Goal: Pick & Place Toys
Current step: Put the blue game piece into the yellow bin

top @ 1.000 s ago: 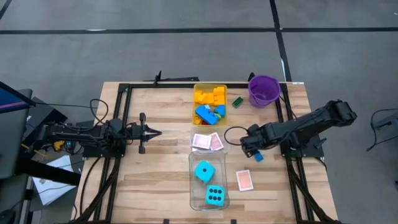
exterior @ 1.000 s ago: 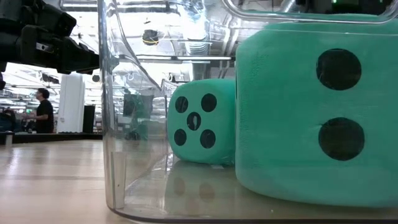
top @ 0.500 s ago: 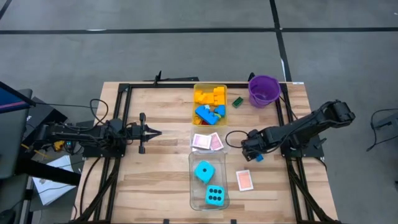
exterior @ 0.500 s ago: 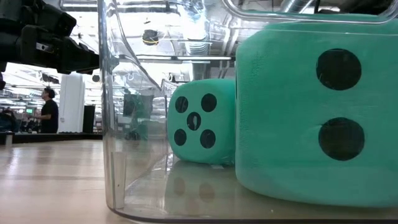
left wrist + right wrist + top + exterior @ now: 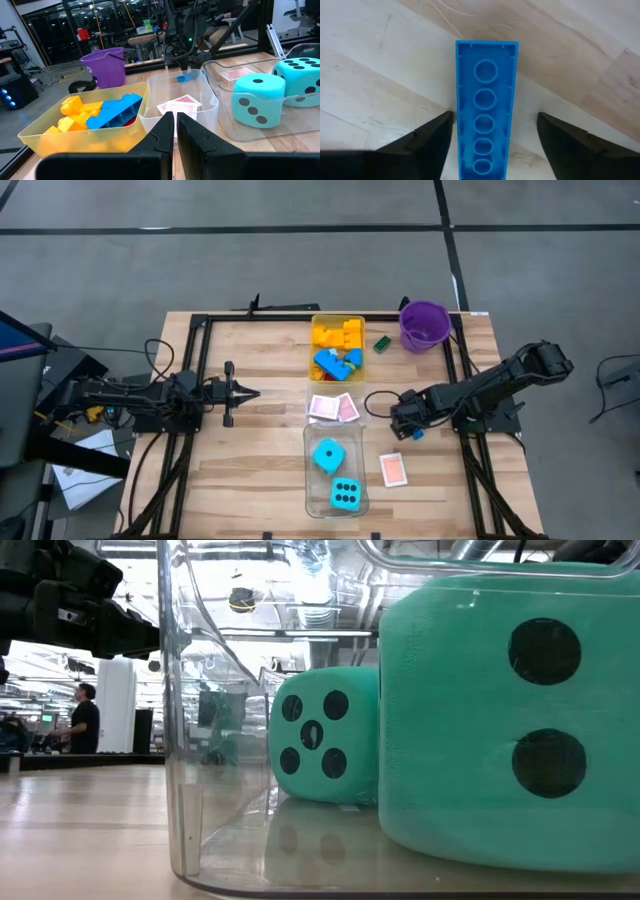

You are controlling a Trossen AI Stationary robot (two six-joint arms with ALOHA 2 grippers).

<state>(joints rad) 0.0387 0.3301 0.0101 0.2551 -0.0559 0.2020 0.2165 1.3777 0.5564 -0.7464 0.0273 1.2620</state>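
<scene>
right end effector (image 5: 485, 137) is hanging open around the blue brick (image 5: 486, 107) lying on the tabletop (image 5: 380, 75) | left end effector (image 5: 175, 131) is pinched closed, waiting | tip: stay centered, squeeze the long sides evenly

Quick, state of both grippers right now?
Left gripper: closed, empty, waiting at the table's left side.
Right gripper: open, fingers either side of the blue brick lying on the table; not gripping it yet.

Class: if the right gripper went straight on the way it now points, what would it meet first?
Most likely the blue brick, lying hollow side up on the wooden table. The right gripper points down at it, jaws open on either side.
</scene>
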